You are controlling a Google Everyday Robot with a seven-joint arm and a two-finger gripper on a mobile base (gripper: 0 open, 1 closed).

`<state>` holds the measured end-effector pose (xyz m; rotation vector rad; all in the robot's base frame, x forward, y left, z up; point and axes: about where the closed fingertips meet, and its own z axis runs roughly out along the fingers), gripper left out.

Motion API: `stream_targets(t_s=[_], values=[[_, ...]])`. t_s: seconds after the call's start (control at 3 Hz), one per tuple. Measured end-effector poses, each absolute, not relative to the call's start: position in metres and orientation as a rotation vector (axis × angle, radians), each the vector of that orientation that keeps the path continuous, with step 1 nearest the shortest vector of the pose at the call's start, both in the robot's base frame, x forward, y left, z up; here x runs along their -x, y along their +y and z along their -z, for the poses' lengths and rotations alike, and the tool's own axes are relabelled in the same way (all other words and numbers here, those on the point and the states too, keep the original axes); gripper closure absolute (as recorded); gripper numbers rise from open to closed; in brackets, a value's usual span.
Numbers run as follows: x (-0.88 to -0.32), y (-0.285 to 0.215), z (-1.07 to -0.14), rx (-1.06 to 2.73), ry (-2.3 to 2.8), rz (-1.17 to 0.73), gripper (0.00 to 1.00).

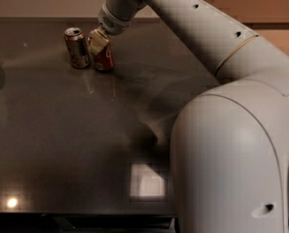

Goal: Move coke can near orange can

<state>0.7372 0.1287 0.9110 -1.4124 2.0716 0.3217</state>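
The orange can point(77, 48) stands upright at the far left of the dark table point(62, 140). The coke can point(104, 58), red with white script, stands just to its right, with a narrow gap between them. My gripper point(98, 41) reaches down from the arm at the top and sits over the upper part of the coke can, hiding its top. A cream fingertip point(98, 39) lies against the can's upper left side.
My large white arm and base point(232, 154) fill the right side of the view. A bright square reflection point(147, 180) lies on the table near the front edge. A wall runs behind the table's far edge.
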Motion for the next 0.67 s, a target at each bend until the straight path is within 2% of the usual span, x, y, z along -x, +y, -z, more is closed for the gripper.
stream_targets(t_s=[0.33,0.67], values=[[-0.7371,0.1305,-0.9082,1.417,2.074,-0.324,0.00],[-0.7371,0.1306,-0.9080,1.417,2.074,-0.324,0.00]])
